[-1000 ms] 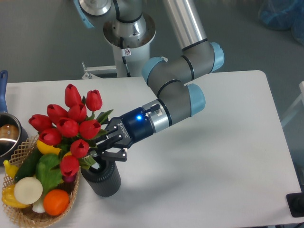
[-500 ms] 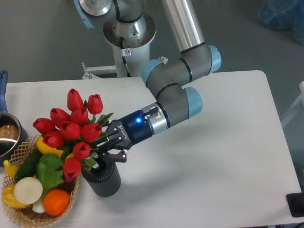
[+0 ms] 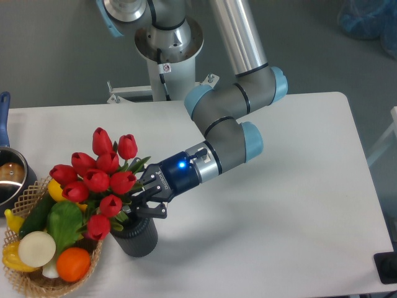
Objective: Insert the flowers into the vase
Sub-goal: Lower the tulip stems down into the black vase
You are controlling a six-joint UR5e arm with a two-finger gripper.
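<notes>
The flowers (image 3: 99, 177) are a bunch of red tulip buds with green stems and leaves, leaning up and to the left. Their stems run down into the mouth of the vase (image 3: 134, 236), a short dark ribbed cylinder standing on the white table near the front left. My gripper (image 3: 138, 203) is shut on the stems just above the vase rim, reaching in from the right. The lower stem ends are hidden inside the vase and behind the fingers.
A wicker basket (image 3: 28, 282) of toy fruit and vegetables sits right left of the vase, under the blooms. A metal pot (image 3: 8, 179) with a blue handle stands at the left edge. The white table (image 3: 279, 217) extends to the right.
The gripper and the bunch have shifted slightly right and down, bringing the blooms closer over the vase and the stems deeper into its mouth.
</notes>
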